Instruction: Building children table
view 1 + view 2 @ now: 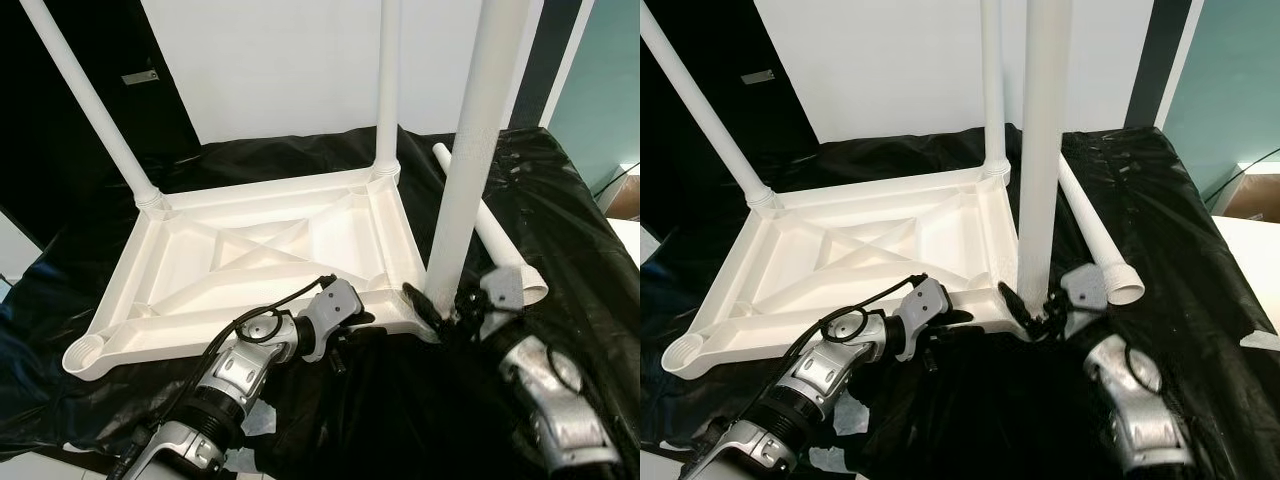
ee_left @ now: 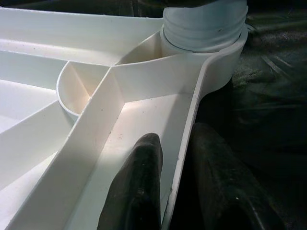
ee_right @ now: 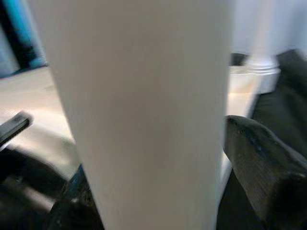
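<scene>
1. white tabletop lies upside down on black sheeting, three legs standing in its corner sockets.
2. left gripper pinches the tabletop's rim.
3. right gripper clamps the near leg.
4. spare leg lies beside.

Even indoor light fills the head views — bright on the white wall at upper centre, dim in the upper left corner. The black sheet shows small streaks of glare along its wrinkles at right. The upturned table is sharp, its ribs casting soft shadows into the recesses. Straight legs bow slightly toward the frame edges, a mild lens distortion. In the left wrist view, light pools warm on the plastic at centre, while the near fingers at the bottom are soft and dark. The right wrist view is blurred throughout — the leg close to the lens, out of focus, shaded at lower centre.
</scene>
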`<state>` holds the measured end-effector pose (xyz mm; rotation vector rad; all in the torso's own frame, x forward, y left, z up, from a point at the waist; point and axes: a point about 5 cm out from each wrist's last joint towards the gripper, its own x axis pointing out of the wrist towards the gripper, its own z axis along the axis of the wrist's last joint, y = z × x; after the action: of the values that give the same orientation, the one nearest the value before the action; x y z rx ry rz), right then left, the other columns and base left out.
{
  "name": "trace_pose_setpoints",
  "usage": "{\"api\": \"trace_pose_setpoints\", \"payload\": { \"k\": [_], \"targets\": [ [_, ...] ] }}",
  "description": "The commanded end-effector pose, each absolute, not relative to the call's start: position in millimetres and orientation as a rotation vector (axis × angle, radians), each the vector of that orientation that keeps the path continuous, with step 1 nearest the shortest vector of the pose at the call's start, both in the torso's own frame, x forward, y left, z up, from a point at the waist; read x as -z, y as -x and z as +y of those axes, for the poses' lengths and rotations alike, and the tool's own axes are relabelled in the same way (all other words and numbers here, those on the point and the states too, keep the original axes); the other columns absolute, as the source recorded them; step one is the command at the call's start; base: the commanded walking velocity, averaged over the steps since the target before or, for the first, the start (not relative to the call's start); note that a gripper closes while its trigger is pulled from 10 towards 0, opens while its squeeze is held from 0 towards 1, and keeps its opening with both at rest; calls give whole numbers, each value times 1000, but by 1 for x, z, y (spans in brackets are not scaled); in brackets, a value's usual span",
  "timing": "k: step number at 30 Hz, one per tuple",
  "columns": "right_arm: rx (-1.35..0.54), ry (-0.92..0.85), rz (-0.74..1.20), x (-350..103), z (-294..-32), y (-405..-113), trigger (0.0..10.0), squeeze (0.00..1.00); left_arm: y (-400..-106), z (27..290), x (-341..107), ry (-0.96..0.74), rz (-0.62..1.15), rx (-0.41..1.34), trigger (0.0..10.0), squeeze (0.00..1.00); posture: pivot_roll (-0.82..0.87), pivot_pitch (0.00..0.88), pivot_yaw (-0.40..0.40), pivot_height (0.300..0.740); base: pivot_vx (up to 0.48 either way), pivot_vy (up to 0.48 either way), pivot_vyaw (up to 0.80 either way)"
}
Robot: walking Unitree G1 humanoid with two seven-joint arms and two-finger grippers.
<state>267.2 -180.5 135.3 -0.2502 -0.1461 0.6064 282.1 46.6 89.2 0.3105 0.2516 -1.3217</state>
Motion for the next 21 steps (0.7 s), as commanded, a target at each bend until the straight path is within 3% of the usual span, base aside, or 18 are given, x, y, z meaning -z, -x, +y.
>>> {"api": "trace_pose_setpoints", "payload": {
  "k": [1,4,5,8,9,18,20,21],
  "targets": [
    [-659,251,-110,-137,-187,-271,10000,0,-265,57,-52,-324,456,1368,10000,0,-59,0,92,740,0,0,0],
    [-707,253,-86,-136,-189,-272,10000,0,-266,57,-53,-324,453,1367,10000,0,-59,0,92,740,0,0,0],
    [-810,265,-28,-132,-190,-268,5569,0,-266,58,-53,-325,452,1365,10000,0,-55,0,91,740,0,0,0],
    [-848,267,-5,-131,-190,-267,5569,0,-266,58,-53,-325,452,1364,10000,0,-55,0,91,740,0,0,0],
    [-892,265,25,-129,-192,-265,0,0,-266,58,-53,-325,452,1362,10000,0,-53,0,92,740,0,0,0],
    [-860,166,51,-115,-183,-255,0,0,-263,58,-51,-321,459,1364,10000,0,-52,0,89,740,0,0,0],
    [-625,98,-64,-111,-167,-254,0,0,-265,58,-52,-325,456,1365,10000,0,-55,0,97,740,0,0,0],
    [-625,98,-64,-111,-167,-254,0,0,-265,58,-52,-325,456,1365,10000,0,-55,0,97,740,0,0,0]
  ]
}}
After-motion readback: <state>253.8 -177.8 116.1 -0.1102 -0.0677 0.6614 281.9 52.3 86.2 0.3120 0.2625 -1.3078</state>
